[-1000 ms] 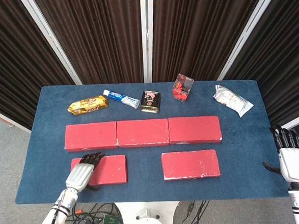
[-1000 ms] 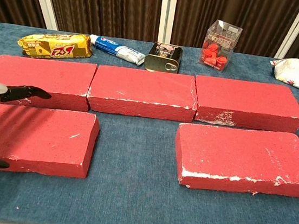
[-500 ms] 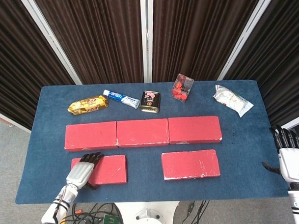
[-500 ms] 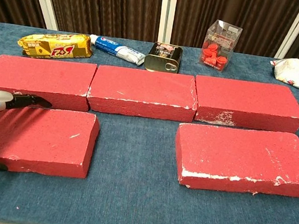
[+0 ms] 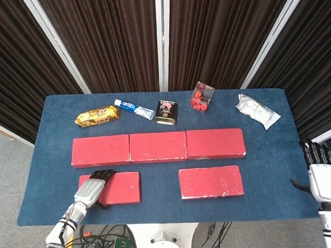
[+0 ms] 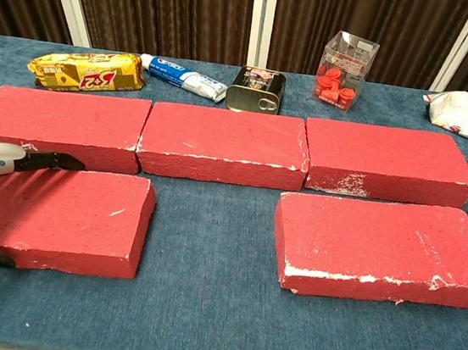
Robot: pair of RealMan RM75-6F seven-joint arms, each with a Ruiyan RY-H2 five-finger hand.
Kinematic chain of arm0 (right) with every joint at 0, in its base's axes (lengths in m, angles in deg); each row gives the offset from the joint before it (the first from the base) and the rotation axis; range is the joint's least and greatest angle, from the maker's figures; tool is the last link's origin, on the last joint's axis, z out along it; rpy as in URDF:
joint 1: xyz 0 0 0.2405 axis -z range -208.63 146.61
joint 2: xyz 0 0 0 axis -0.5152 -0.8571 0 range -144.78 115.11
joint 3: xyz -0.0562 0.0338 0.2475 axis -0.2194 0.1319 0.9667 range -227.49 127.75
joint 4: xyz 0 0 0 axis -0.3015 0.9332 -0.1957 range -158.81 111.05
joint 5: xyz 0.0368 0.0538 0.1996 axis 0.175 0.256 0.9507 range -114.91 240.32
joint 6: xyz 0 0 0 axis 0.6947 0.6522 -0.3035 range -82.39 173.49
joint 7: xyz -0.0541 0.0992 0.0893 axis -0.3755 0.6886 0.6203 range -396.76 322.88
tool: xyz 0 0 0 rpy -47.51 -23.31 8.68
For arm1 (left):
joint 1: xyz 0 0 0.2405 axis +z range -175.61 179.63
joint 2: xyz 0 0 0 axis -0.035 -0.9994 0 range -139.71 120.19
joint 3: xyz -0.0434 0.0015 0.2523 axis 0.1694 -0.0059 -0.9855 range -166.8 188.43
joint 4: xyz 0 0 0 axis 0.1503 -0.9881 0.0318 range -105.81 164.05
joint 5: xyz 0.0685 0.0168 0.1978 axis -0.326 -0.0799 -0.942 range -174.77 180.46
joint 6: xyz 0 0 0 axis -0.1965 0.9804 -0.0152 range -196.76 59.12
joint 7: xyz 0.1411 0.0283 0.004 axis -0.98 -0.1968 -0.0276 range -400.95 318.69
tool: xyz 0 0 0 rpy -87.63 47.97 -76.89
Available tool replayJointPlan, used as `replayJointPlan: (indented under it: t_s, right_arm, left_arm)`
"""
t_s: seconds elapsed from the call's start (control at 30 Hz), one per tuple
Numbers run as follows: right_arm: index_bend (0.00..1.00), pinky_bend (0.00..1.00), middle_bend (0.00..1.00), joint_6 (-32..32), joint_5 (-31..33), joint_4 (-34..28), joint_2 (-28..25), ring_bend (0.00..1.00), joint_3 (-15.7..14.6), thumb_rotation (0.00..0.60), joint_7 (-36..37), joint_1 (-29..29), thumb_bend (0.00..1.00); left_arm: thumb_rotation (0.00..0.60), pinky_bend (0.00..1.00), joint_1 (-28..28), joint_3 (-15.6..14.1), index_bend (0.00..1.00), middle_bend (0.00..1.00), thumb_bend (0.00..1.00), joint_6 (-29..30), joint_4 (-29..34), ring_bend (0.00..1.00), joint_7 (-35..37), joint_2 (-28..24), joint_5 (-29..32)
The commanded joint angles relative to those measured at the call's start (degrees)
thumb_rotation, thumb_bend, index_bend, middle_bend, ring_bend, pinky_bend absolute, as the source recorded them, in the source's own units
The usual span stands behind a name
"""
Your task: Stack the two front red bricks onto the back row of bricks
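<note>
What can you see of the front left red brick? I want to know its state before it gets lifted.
The front left red brick is a flat rectangular slab, rough and foam-like in look, with white chips along its edges. It lies flat on the blue tablecloth, just in front of the back row's left brick and apart from the front right brick. The left hand rests over its left end, fingers at its far side.

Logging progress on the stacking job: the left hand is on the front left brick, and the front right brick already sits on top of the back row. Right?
Not quite. In the head view the front right brick lies on the table in front of the back row, not stacked. The left hand is on the front left brick, as you said.
</note>
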Motion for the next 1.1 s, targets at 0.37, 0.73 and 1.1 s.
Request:
replayJointPlan:
  t_s: [0.37,0.73,1.1]
  right_arm:
    - [0.00,0.00,0.00,0.3,0.5,-0.1,0.0,0.00,0.3,0.600,-0.1,0.2,0.00]
    - [0.00,0.00,0.00,0.6,0.7,-0.1,-0.1,0.00,0.6,0.600,-0.2,0.3,0.00]
    - [0.00,0.00,0.00,0.9,0.7,-0.6,-0.2,0.00,0.7,0.600,-1.4,0.3,0.01]
  left_arm:
    - [0.600,0.00,-1.0,-0.7,0.00,0.17,0.00,1.2,0.8,0.00,0.0,-0.6,0.0]
    - [0.600,0.00,0.2,-1.6,0.00,0.18,0.03,5.9,6.6,0.00,0.9,-4.8,-5.4]
    - [0.600,0.00,-6.9,8.7,0.00,0.18,0.03,1.3,7.9,0.00,5.8,-14.1,2.7]
